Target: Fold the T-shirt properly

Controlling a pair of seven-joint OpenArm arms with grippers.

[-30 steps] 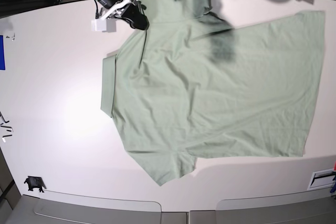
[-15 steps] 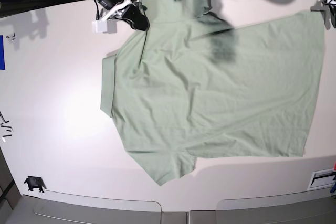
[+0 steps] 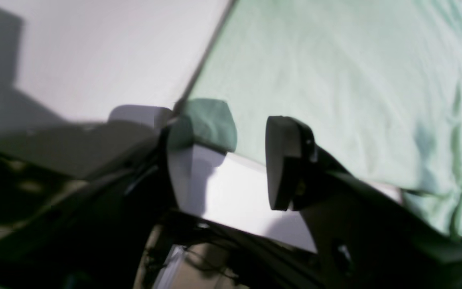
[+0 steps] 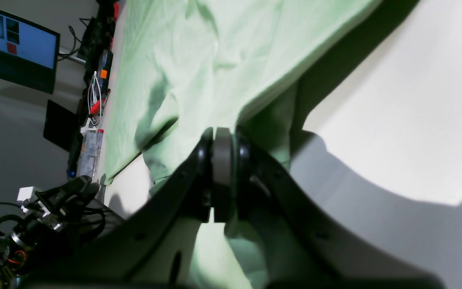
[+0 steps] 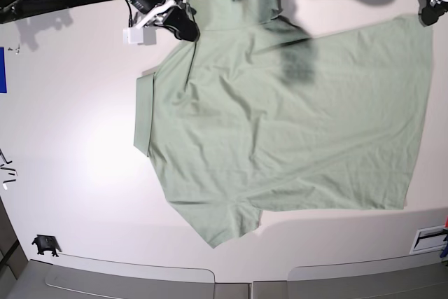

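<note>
T-shirt (image 5: 280, 117): pale sage-green, spread nearly flat over the middle and right of the white worktop (image 5: 77, 145) in the base view. Collar band at centre left, one sleeve at lower centre, hem along the right edge. Light creases only; no fold visible yet.

Right end effector (image 5: 183, 26): upper left of the base frame, at the shirt's shoulder. Pressed together, pinching cloth between its pads in the right wrist view (image 4: 223, 160). Judged purpose: to anchor or lift that shoulder for a fold.

Left end effector (image 5: 428, 6): upper right corner of the base frame, at the top hem corner. Spread apart in the left wrist view (image 3: 231, 160), the cloth corner lying at one finger (image 3: 181, 160) and not clamped. Judged purpose: positioned to take the hem corner.

Edges: hem straight and fully exposed; its top corner lies close to the worktop's far edge.

Open room: bare worktop wide at left, a narrower strip along the bottom. Clutter of cables (image 4: 94, 92) sits beyond the far edge.
</note>
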